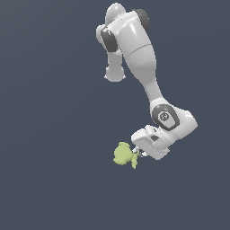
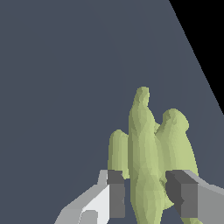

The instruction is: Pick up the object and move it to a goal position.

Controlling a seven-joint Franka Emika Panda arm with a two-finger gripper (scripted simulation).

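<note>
With part of the object (image 2: 146, 175) between its dark pads (image 2: 116, 194), your gripper (image 1: 136, 153) still open around the yellow-green lump, arm (image 1: 139, 58) reaching from the far side, plain grey floor (image 1: 49, 134) beneath.

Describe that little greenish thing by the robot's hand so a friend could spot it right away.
Follow the white robot arm down to its gripper. Between the jaws sits the object, a small yellow-green lumpy shape. It is the only coloured thing against the plain dark grey floor.
</note>
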